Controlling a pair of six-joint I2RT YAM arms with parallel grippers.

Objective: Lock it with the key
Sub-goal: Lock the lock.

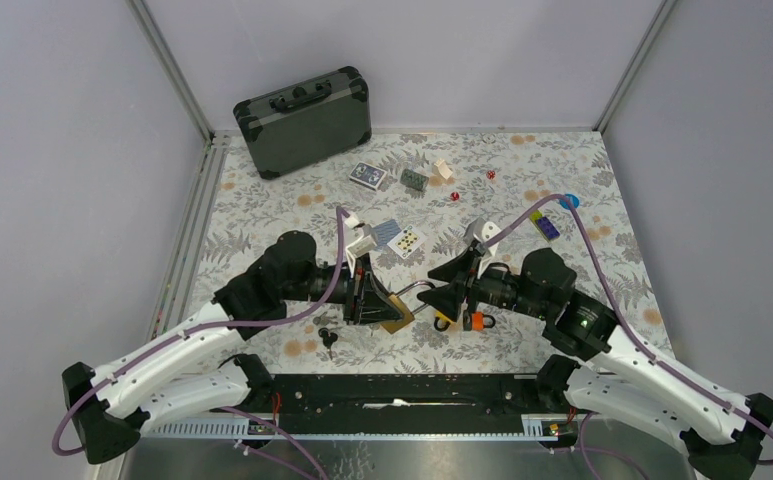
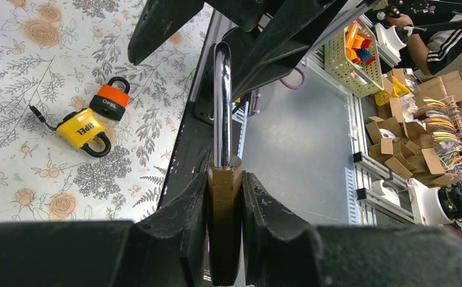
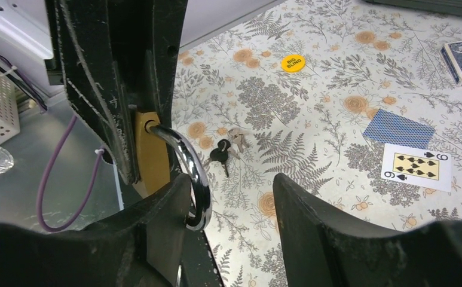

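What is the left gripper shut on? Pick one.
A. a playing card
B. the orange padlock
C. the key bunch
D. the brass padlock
D: the left gripper clamps the brass padlock by its body; the orange padlock and key bunch lie ungripped.

Black-and-white arms (image 1: 172, 350), purple cables (image 1: 343, 250)

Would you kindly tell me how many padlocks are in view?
3: brass padlock in the left gripper; yellow padlock and orange padlock together on the table. Others may be hidden.
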